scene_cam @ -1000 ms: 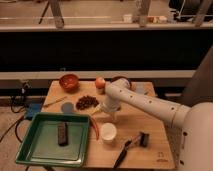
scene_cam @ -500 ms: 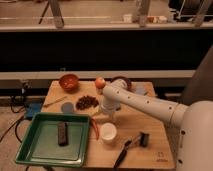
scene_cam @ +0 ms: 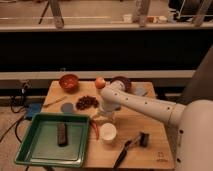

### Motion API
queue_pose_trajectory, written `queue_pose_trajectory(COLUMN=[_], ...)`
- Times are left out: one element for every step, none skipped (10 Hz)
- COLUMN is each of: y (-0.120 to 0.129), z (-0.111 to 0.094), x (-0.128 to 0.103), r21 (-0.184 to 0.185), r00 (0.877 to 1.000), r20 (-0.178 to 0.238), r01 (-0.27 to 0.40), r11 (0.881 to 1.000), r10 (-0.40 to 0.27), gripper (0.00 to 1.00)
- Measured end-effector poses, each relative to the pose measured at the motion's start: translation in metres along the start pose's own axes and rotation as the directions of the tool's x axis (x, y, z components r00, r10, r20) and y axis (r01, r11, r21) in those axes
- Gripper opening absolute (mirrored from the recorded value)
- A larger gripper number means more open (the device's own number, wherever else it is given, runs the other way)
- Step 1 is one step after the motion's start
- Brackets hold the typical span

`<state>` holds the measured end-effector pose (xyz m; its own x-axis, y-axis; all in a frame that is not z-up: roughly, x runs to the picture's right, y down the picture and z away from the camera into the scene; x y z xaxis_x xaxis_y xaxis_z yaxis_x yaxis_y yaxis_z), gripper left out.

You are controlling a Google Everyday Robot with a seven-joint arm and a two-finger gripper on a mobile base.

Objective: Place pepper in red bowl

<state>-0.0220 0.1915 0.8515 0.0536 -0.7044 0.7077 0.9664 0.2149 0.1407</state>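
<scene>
The white arm [scene_cam: 150,106] reaches in from the right and bends down over the middle of the wooden surface [scene_cam: 150,131], so that its end effector [scene_cam: 106,116] hangs just behind the white cup [scene_cam: 108,133] and beside the pepper [scene_cam: 94,130]. That posture suits a descent toward the pepper, and the end effector is open.

The pepper, slim and red-orange, lies on the surface in the narrow strip between the green tray [scene_cam: 35,150] and the white cup, apparently free of the end effector. The tight spot matters: a grasp there probably needs a near-vertical approach to avoid nudging the cup or the tray rim.

The red bowl [scene_cam: 69,81] sits well apart at the far left corner of the surface, so the carry would pass over a pile of dark reddish pieces [scene_cam: 87,102] and a grey disc [scene_cam: 68,107]. A round orange fruit [scene_cam: 100,82] and a dark purple-brown bowl [scene_cam: 122,83] stand near the back edge. A dark bar [scene_cam: 62,134] lies in the tray, and a black-handled tool [scene_cam: 131,147] rests near the front right.

The task looks early: pepper not yet lifted.
</scene>
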Motion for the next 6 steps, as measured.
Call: queue_pose_trajectory(y=[-0.0009, -0.0022, -0.0022, -0.0017, -0.0009, -0.0007], z=[0.0014, 0.0028, 0.0038, 0.0059, 0.008, 0.0089], x=[-0.0017, -0.003, -0.0033, -0.0036, -0.0038, -0.0035], r21=[-0.005, -0.011, -0.016, -0.024, -0.036, -0.043], r00=[1.0, 0.999, 0.999, 0.999, 0.999, 0.998], r20=[0.001, 0.002, 0.002, 0.003, 0.003, 0.003], r01=[0.016, 0.034, 0.04, 0.047, 0.054, 0.055], r11=[1.0, 0.999, 0.999, 0.999, 0.998, 0.998], r10=[-0.016, -0.034, -0.04, -0.047, -0.054, -0.055], gripper=[0.8, 0.8, 0.8, 0.78, 0.7, 0.62])
